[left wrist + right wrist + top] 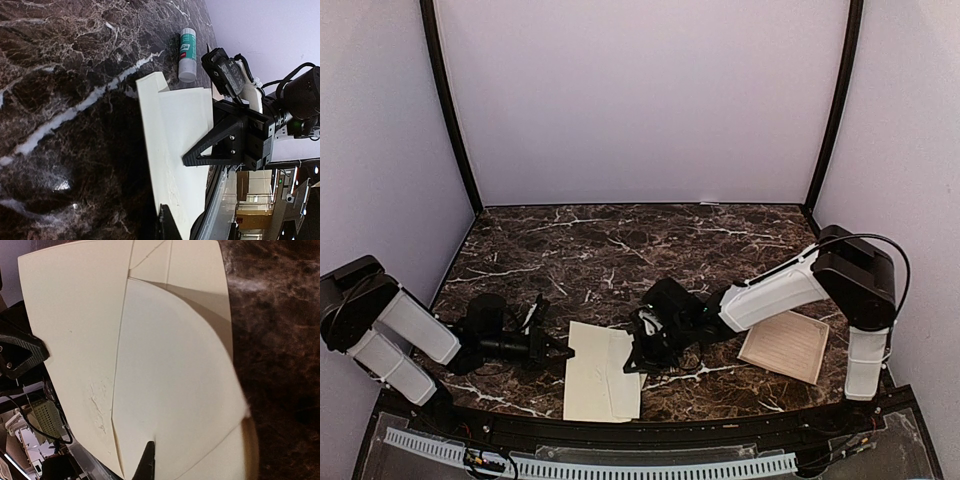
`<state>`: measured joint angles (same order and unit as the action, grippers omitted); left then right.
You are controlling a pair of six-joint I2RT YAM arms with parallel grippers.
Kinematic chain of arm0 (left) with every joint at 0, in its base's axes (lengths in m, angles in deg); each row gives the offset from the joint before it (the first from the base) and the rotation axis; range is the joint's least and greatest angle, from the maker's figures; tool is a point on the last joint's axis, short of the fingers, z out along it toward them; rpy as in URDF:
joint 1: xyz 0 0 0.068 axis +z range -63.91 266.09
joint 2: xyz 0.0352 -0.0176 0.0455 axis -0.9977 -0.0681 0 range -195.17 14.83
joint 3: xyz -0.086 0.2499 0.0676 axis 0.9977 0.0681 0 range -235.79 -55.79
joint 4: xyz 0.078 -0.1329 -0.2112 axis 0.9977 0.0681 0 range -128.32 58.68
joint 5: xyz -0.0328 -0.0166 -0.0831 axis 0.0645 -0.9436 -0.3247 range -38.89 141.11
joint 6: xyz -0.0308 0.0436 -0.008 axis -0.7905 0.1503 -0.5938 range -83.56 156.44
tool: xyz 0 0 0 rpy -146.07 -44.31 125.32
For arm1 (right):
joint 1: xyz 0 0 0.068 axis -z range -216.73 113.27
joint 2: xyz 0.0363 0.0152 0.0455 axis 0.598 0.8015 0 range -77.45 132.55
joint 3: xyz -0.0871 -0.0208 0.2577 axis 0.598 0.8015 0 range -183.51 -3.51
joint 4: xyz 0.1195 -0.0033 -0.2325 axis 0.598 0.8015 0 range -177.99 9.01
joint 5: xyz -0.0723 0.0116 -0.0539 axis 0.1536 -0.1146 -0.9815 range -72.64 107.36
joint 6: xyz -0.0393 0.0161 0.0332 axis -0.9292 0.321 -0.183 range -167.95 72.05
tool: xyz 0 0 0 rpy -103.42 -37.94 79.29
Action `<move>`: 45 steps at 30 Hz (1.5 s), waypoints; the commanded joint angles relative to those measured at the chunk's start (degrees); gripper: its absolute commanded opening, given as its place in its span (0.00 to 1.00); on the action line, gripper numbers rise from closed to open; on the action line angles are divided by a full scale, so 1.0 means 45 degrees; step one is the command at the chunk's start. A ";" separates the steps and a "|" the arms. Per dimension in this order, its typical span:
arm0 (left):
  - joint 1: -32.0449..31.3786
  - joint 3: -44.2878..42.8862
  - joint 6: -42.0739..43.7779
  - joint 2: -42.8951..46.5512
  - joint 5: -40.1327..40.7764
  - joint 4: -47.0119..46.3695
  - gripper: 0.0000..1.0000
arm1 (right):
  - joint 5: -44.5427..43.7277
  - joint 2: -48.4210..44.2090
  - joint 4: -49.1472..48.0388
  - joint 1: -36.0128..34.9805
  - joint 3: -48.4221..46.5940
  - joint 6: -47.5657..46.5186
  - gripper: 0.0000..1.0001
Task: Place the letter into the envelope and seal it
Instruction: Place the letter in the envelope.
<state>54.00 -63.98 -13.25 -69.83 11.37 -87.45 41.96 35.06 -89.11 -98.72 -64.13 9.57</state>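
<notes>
The cream envelope [592,375] lies lengthwise near the table's front edge, with its flap [170,380] on the right side, bowed up off the body. My right gripper [638,358] is at the flap; one fingertip [148,457] sits on top of it and dents the paper, and the other finger is hidden. My left gripper [563,351] is at the envelope's left long edge [150,150]. Only one of its fingers [167,225] shows, so its state is unclear. No separate letter shows beside the envelope.
A shallow wooden tray lies at the right under the right arm. A glue stick [186,47] lies just past the envelope's far end. The table's front rail [620,430] runs close in front of the envelope.
</notes>
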 commanded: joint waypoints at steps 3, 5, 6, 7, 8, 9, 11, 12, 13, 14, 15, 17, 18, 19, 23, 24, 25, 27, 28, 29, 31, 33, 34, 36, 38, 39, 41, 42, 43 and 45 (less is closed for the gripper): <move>-0.0016 0.0119 0.0244 -0.0118 -0.0361 -0.0529 0.00 | 0.0257 0.0389 -0.0489 -0.0192 -0.0300 -0.0082 0.00; -0.0016 0.0147 0.0196 -0.0215 -0.0407 -0.0656 0.00 | 0.0266 0.0388 -0.0662 -0.0202 -0.0299 -0.0104 0.00; -0.0016 0.0166 0.0180 -0.0250 -0.0416 -0.0717 0.00 | 0.0277 0.0389 -0.0743 -0.0207 -0.0330 -0.0106 0.00; -0.0016 0.0172 0.0168 -0.0269 -0.0418 -0.0740 0.00 | 0.0305 0.0430 -0.0804 -0.0205 -0.0351 -0.0120 0.00; -0.0016 0.0177 0.0166 -0.0293 -0.0412 -0.0772 0.00 | 0.0323 0.0470 -0.0863 -0.0190 -0.0388 -0.0151 0.00; -0.0016 0.0178 0.0135 -0.0310 -0.0397 -0.0787 0.00 | 0.0343 0.0501 -0.0922 -0.0198 -0.0437 -0.0163 0.00; -0.0013 0.0171 0.0050 -0.0381 -0.0380 -0.0881 0.00 | 0.0405 0.0542 -0.1113 -0.0202 -0.0474 -0.0147 0.00; -0.0015 0.0162 0.0029 -0.0428 -0.0383 -0.0925 0.00 | 0.0428 0.0532 -0.1192 -0.0207 -0.0494 -0.0128 0.00; -0.0015 0.0160 -0.0007 -0.0446 -0.0371 -0.0942 0.00 | 0.0431 0.0521 -0.1213 -0.0207 -0.0521 -0.0125 0.00; -0.0025 0.0159 -0.0019 -0.0474 -0.0369 -0.0989 0.00 | 0.0432 0.0530 -0.1214 -0.0205 -0.0573 -0.0135 0.00; -0.0033 0.0159 -0.0038 -0.0478 -0.0338 -0.1003 0.00 | 0.0442 0.0526 -0.1215 -0.0207 -0.0591 -0.0144 0.00; -0.0028 0.0194 -0.0074 -0.0460 -0.0214 -0.1008 0.00 | 0.0424 0.0480 -0.1121 -0.0202 -0.0606 -0.0159 0.00; -0.0009 0.0206 -0.0111 -0.0433 -0.0134 -0.0917 0.00 | 0.0362 0.0429 -0.1017 -0.0192 -0.0603 -0.0183 0.00; -0.0022 0.0224 -0.0120 -0.0383 0.0072 -0.0840 0.00 | 0.0272 0.0328 -0.0892 -0.0205 -0.0568 -0.0208 0.00; -0.0017 0.0366 -0.0277 -0.0234 0.0561 -0.0757 0.00 | -0.0221 -0.0402 -0.0365 -0.0206 -0.0155 -0.0404 0.18; -0.0016 0.0390 -0.0337 -0.0202 0.0666 -0.0770 0.00 | -0.0328 -0.0582 -0.0250 -0.0205 0.0003 -0.0444 0.22; -0.0006 0.0422 -0.0381 -0.0159 0.0706 -0.0780 0.00 | -0.0388 -0.0763 -0.0181 -0.0200 0.0130 -0.0480 0.24; -0.0018 0.0438 -0.0442 -0.0118 0.0808 -0.0768 0.00 | -0.0430 -0.1029 -0.0020 -0.0194 0.0329 -0.0577 0.28; -0.0017 0.0448 -0.0461 -0.0094 0.0860 -0.0766 0.00 | -0.0460 -0.1114 0.0063 -0.0198 0.0405 -0.0606 0.28; -0.0026 0.0450 -0.0500 -0.0083 0.0871 -0.0759 0.00 | -0.0488 -0.1186 0.0105 -0.0191 0.0471 -0.0627 0.29; -0.0017 0.0439 -0.0549 -0.0059 0.0962 -0.0777 0.00 | -0.0430 -0.1312 0.0091 -0.0213 0.0593 -0.0635 0.28; -0.0016 0.0433 -0.0585 -0.0071 0.1012 -0.0782 0.00 | -0.0413 -0.1349 0.0065 -0.0265 0.0651 -0.0611 0.24; -0.0016 0.0418 -0.0591 -0.0077 0.1006 -0.0783 0.00 | -0.0404 -0.1349 0.0056 -0.0290 0.0663 -0.0599 0.22; -0.0026 0.0413 -0.0597 -0.0064 0.0999 -0.0756 0.00 | -0.0403 -0.1285 0.0100 -0.0338 0.0638 -0.0566 0.19; -0.0017 0.0413 -0.0569 -0.0042 0.1042 -0.0714 0.00 | -0.0417 -0.1202 0.0141 -0.0427 0.0612 -0.0532 0.15; -0.0016 0.0413 -0.0552 -0.0048 0.1055 -0.0709 0.00 | -0.0424 -0.1163 0.0151 -0.0462 0.0584 -0.0493 0.13; -0.0016 0.0413 -0.0541 -0.0045 0.1073 -0.0705 0.00 | -0.0476 -0.1075 0.0197 -0.0543 0.0568 -0.0397 0.03; -0.0016 0.0427 -0.0525 -0.0037 0.1076 -0.0729 0.00 | -0.0459 -0.1025 0.0167 -0.0580 0.0557 -0.0340 0.00; -0.0016 0.0430 -0.0513 -0.0035 0.1063 -0.0737 0.00 | -0.0466 -0.0994 0.0132 -0.0603 0.0529 -0.0289 0.00; -0.0016 0.0432 -0.0482 -0.0061 0.1045 -0.0745 0.00 | -0.0494 -0.0914 0.0030 -0.0660 0.0408 -0.0220 0.00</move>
<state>54.00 -62.77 -15.70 -71.34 15.39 -89.70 40.13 30.53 -87.87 -100.62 -61.90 7.86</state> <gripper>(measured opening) 0.008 0.003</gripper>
